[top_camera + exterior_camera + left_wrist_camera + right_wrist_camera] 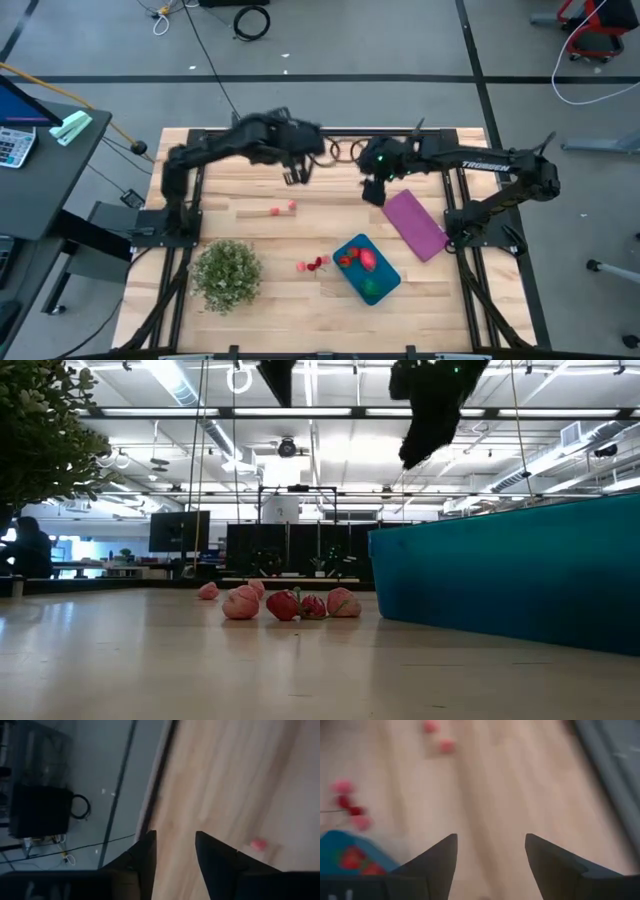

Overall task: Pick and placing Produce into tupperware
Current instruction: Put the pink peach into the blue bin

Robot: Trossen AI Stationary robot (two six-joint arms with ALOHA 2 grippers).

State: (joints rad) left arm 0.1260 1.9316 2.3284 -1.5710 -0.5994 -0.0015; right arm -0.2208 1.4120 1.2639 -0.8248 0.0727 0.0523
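Observation:
The teal tupperware point(366, 268) sits near the table's near edge with red and green produce inside. A small cluster of red and pink produce point(313, 264) lies on the wood just left of it, also low in the low view point(290, 603). Two more pinkish pieces point(284, 209) lie at mid-table. My left gripper point(296, 174) hangs open above the far part of the table, empty point(175, 840). My right gripper point(372, 190) hangs open and empty point(491, 842) above the table, far side of the tupperware.
A flat purple rectangle point(415, 224) lies right of the tupperware. A bushy green plant clump point(227, 272) stands at the near left. Bare wood lies between the two grippers and the mid-table pieces.

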